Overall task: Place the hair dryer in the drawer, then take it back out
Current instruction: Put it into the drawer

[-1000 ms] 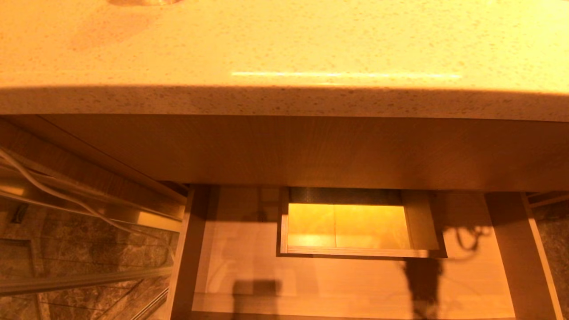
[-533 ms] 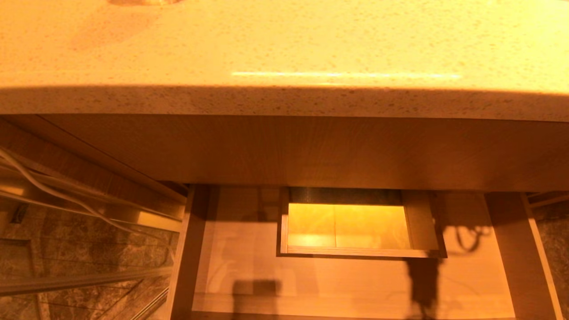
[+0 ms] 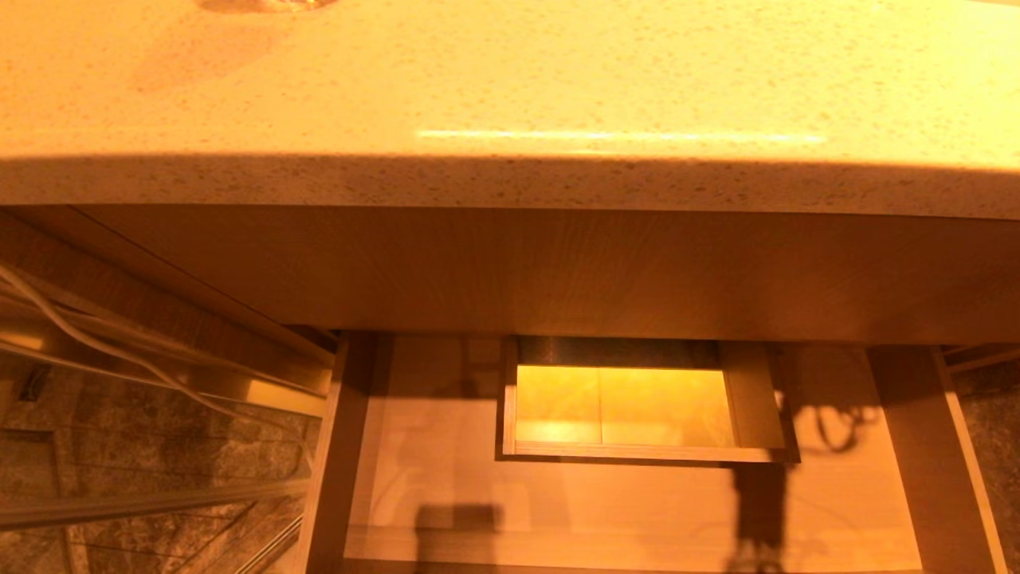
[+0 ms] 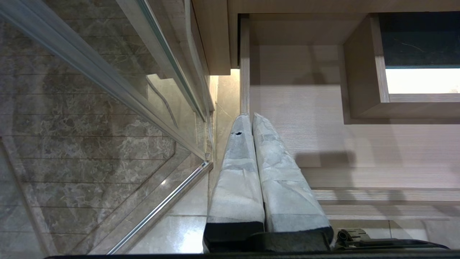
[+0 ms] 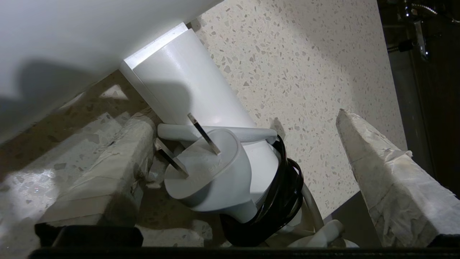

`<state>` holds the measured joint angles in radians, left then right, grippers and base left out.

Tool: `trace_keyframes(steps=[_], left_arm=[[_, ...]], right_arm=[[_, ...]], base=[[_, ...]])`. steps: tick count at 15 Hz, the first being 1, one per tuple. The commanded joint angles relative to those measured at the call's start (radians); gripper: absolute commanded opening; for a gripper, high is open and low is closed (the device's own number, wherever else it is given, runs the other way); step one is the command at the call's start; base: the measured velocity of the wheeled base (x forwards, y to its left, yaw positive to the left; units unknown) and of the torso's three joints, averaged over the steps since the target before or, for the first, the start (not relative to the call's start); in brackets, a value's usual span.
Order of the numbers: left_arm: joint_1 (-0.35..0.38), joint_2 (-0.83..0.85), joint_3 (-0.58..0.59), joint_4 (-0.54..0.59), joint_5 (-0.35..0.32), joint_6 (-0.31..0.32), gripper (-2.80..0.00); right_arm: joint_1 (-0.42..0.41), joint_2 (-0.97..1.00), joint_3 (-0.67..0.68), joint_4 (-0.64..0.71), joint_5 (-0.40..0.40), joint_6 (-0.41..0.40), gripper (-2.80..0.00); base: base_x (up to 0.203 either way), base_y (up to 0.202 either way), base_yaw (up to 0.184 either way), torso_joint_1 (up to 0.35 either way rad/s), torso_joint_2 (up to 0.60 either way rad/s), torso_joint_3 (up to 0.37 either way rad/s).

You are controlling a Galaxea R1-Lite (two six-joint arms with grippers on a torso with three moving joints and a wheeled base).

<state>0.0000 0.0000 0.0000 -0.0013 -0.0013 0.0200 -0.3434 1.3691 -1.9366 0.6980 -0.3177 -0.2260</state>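
- We count 1 drawer [image 3: 621, 510], pulled out below the bench [image 3: 510, 80], w/ 1 boxed cut-out [image 3: 629, 406] inside; nothing lies on the drawer floor that we can see.
- 1 dryer [image 5: 187, 86]: white, on the speckled bench in the right wrist view, not in the drawer. Only its handle and part of the head show.
- 1 plug [image 5: 206, 172] w/ 2 flat pins [image 5: 203, 133] rests against the handle end; 1 black tie [image 5: 276, 201] wraps the bundled cord there.
- Right gripper [image 5: 248, 158]: spread wide, 1 finger on either side of the handle and plug. One finger is just beside the plug, the other well apart; we see no grip.
- Left gripper [image 4: 251, 118]: 2 padded fingers [image 4: 237, 172] pressed together, holding nothing, hanging over the drawer's left edge.
- Neither arm shows in the head view; 2 shadows fall on the drawer floor.
- 1 glass panel [image 4: 90, 108] w/ metal rail stands left of the drawer, over marble floor.
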Motion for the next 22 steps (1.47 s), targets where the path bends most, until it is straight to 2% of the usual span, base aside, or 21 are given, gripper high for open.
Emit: trace_keyframes(steps=[1, 3, 4, 14, 22], left_arm=[[0.0, 0.0, 0.002, 0.0, 0.0, 0.0, -2.8], [0.0, 0.0, 0.002, 0.0, 0.0, 0.0, -2.8], [0.0, 0.0, 0.002, 0.0, 0.0, 0.0, -2.8], [0.0, 0.0, 0.002, 0.0, 0.0, 0.0, -2.8], [0.0, 0.0, 0.002, 0.0, 0.0, 0.0, -2.8]], right_arm=[[0.0, 0.01, 0.004, 0.008, -0.001, -0.003, 0.0], [0.0, 0.01, 0.005, 0.017, 0.002, -0.003, 0.0], [0.0, 0.008, 0.007, 0.017, 0.012, -0.003, -2.8], [0.0, 0.007, 0.007, 0.02, 0.012, -0.007, -2.8], [0.009, -0.06, 0.007, 0.049, 0.063, -0.1, -2.8]], base=[[0.0, 0.0, 0.0, 0.0, 0.0, 0.0], [0.0, 0.0, 0.0, 0.0, 0.0, 0.0], [0.0, 0.0, 0.0, 0.0, 0.0, 0.0], [0.0, 0.0, 0.0, 0.0, 0.0, 0.0], [0.0, 0.0, 0.0, 0.0, 0.0, 0.0]])
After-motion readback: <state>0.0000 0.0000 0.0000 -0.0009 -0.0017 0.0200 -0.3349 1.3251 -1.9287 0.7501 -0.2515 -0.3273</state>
